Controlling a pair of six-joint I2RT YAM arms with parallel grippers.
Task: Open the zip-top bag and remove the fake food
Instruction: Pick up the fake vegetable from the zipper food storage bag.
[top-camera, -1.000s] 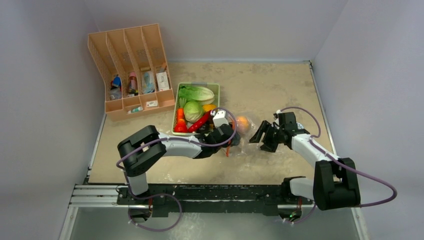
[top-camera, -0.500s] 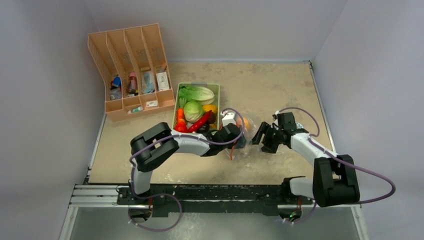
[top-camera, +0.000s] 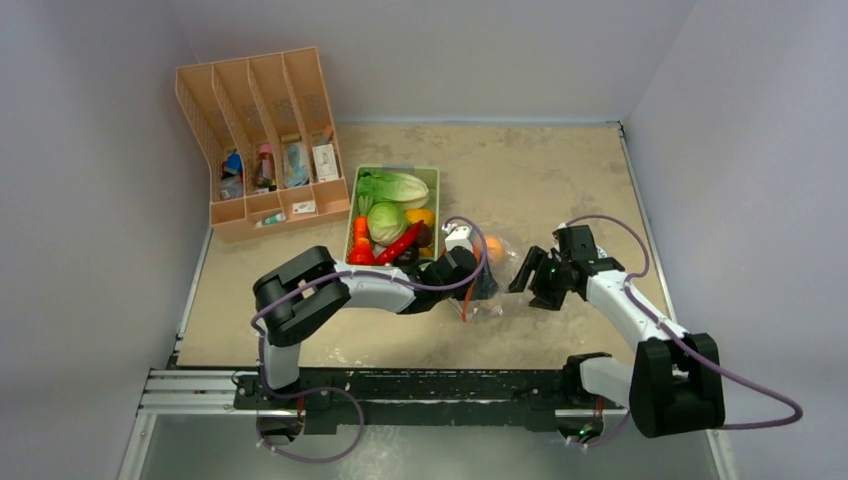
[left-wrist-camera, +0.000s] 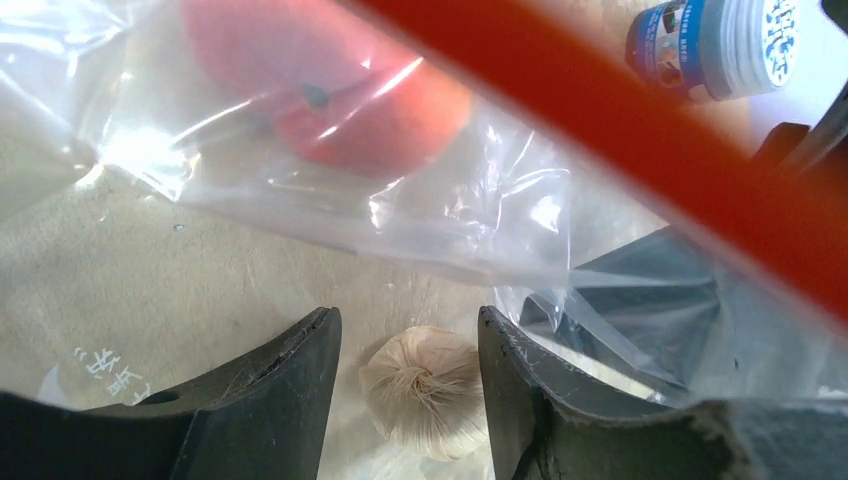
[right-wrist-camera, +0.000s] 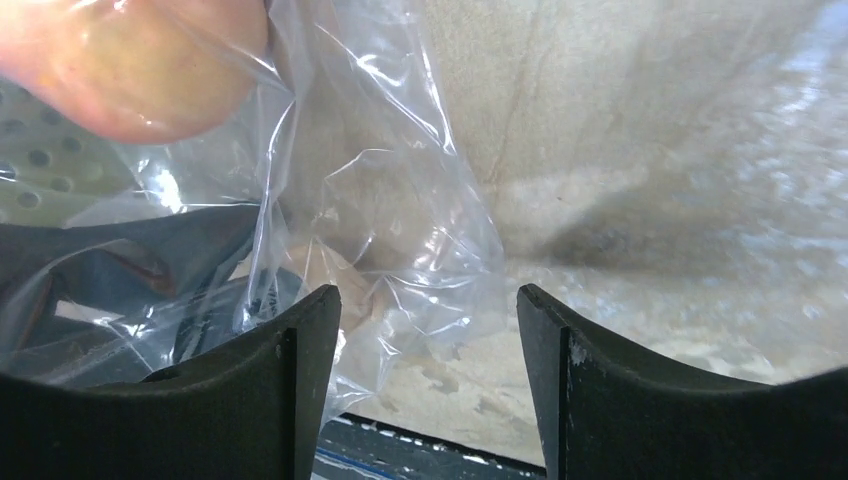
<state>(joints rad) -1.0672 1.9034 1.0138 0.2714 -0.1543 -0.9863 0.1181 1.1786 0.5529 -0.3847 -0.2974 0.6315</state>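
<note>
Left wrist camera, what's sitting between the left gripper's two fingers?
A small beige piece, amid the clear plastic of the zip-top bag, sits in the gap of the open left gripper; the left wrist view shows it.

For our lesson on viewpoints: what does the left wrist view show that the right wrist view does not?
Only left wrist: the orange-red zip strip, a blue-and-white container. Only right wrist: the zip-top bag ending in a crumpled edge, uncovered table beyond. Both: the transparent bag holding the peach, a small beige piece by the fingers of the left end effector.
</note>
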